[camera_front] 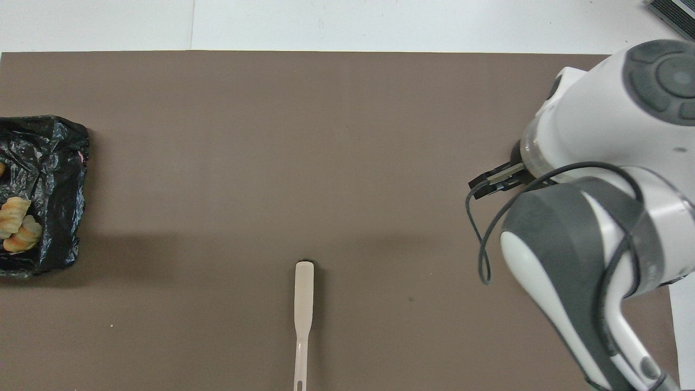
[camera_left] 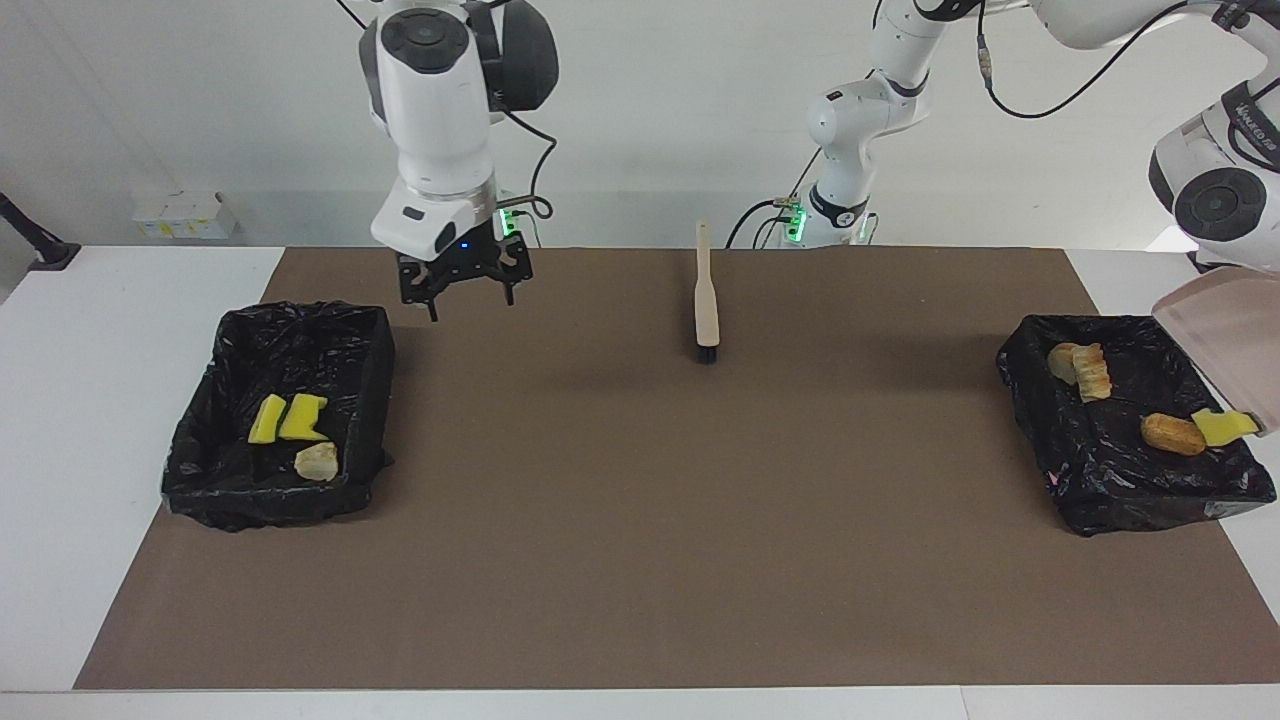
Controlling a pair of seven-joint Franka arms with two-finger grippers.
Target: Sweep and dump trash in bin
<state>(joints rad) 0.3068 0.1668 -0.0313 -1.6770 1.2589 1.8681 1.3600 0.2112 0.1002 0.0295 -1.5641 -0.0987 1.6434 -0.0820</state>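
While the brush (camera_left: 707, 300) lies on the brown mat (camera_left: 640, 560), the right tool (camera_left: 466, 291) hangs open.

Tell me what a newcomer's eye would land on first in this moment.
The beige dustpan, tipped steeply over the black-lined bin at the left arm's end, with a yellow-green sponge wedge at its lip and a brown lump in the bin beside it. The open right gripper hangs empty near the other black-lined bin, which holds two yellow wedges. The brush lies alone at the mat's back edge.
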